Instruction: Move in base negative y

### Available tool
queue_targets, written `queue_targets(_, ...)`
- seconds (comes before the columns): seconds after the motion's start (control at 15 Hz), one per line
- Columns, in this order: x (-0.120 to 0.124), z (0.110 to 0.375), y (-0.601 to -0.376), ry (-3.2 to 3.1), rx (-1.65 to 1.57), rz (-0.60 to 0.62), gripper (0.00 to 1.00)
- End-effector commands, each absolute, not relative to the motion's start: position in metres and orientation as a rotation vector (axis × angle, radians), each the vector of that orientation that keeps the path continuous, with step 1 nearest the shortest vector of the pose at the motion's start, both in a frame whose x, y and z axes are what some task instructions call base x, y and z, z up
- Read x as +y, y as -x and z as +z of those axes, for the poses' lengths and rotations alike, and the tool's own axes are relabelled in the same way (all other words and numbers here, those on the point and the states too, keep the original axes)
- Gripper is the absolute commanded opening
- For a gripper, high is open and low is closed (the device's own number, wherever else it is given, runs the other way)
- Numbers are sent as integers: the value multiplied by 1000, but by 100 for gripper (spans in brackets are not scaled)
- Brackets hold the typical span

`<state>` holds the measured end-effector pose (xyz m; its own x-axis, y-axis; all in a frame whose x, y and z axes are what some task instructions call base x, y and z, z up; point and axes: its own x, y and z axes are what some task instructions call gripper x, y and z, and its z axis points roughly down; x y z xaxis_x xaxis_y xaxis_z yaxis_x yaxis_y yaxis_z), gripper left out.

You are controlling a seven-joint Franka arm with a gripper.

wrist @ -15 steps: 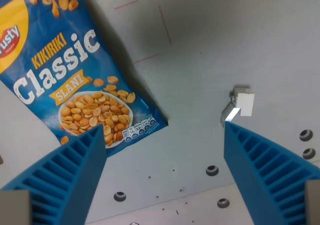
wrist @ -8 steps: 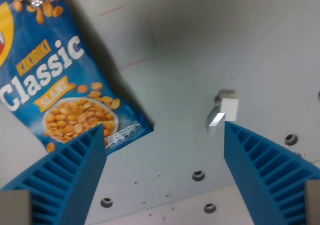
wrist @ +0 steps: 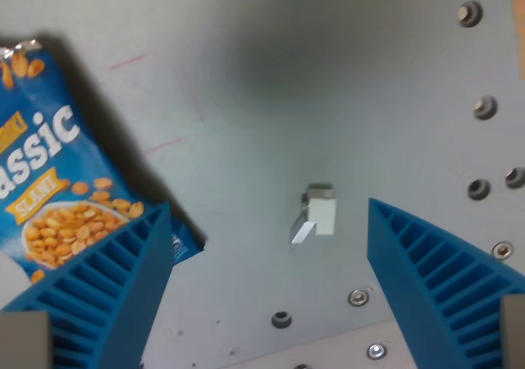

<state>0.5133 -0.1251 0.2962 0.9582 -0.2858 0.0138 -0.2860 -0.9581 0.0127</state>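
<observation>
The tool [wrist: 267,291] hangs spread and empty over the grey tabletop [wrist: 271,98]. A peanut bag [wrist: 61,193] lies at the wrist view's left, a small white block [wrist: 320,213] between the fingers (untouched). No goal is marked, so remaining travel cannot be judged.

Gripper [wrist: 269,291] points down at the surface, jaws spread wide w/ nothing between them. Two blue ribbed fingers [wrist: 98,295] show at the bottom corners of the wrist view (one at the wrist view's left, other at its right). Neither finger touches anything.
</observation>
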Motion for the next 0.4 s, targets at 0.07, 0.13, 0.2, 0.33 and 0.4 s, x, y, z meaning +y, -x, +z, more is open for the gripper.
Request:
queue_targets(0.07, -142, 298, -522, -3107, -432, -10, 100)
queue_targets(0.13, -148, 297, -523, -3107, -432, -10, 100)
queue_targets(0.2, -153, 297, -525, -3107, -432, -10, 100)
queue_targets(0.33, -165, 297, -528, -3107, -432, -10, 100)
queue_targets(0.4, -170, 297, -529, -3107, -432, -10, 100)
